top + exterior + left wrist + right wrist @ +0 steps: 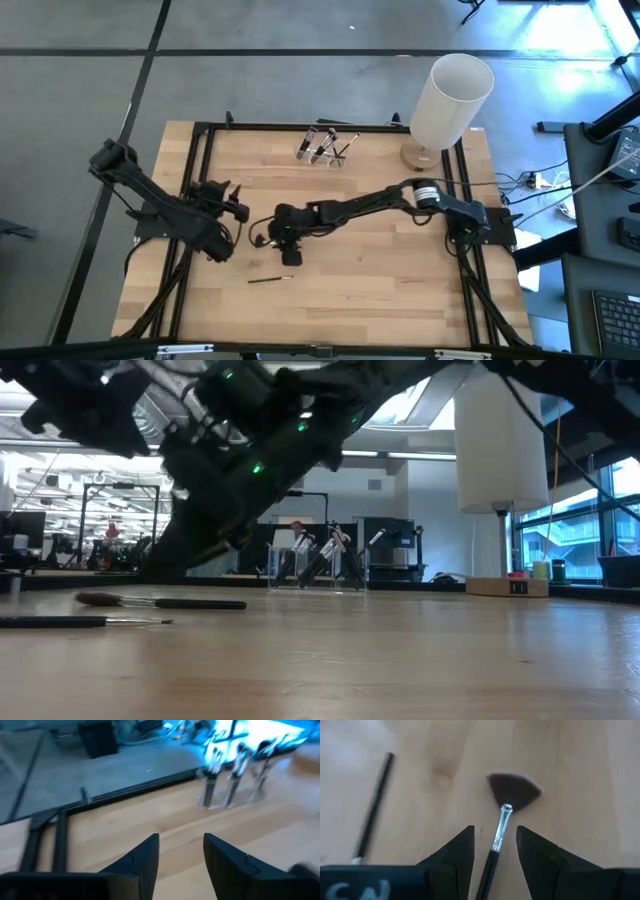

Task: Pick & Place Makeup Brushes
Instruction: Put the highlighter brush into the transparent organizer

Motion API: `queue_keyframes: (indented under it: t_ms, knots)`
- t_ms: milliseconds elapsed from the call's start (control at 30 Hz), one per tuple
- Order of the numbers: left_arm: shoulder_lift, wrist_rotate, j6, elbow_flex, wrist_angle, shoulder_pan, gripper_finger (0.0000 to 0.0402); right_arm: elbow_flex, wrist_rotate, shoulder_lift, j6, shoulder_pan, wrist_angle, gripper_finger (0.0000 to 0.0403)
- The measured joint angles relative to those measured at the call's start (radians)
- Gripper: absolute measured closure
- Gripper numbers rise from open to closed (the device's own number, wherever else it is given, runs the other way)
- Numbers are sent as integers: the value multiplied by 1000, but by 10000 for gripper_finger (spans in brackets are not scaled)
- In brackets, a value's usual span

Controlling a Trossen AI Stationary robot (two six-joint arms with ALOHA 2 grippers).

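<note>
A fan-shaped makeup brush (501,822) with a silvery ferrule and a dark handle lies flat on the wooden table. My right gripper (495,832) is open just above it, one finger on either side of the handle, touching nothing; it is near the table's middle (288,250). A thin dark brush (372,807) lies beside it and also shows in the high view (270,279). Several more brushes stand in a clear holder (325,148) at the far edge. My left gripper (181,840) is open and empty, left of the middle (232,205).
A tall white cylinder on a wooden base (450,100) stands at the far right corner. A black frame (200,140) runs along the table's edges. In the low view, two brushes (160,602) (85,622) lie on the table at the left.
</note>
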Motion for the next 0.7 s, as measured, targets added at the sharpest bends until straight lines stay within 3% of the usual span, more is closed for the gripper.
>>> queue_keyframes:
  t_ms: [133,333,433,600,700]
  knots:
    - [-55,-55,66,0,44,0,268,72,7,70,3,-5,-50,258]
    - [-58,-54,127,0,61,0,279,121,29,104,15,-16,-112,264]
    - [-58,-56,135,0,60,0,281,122,39,104,19,-16,-140,294]
    - [-58,-49,135,0,61,0,281,122,48,99,26,-16,-198,375]
    - [-58,-37,135,0,61,0,283,121,48,96,36,-20,-260,388]
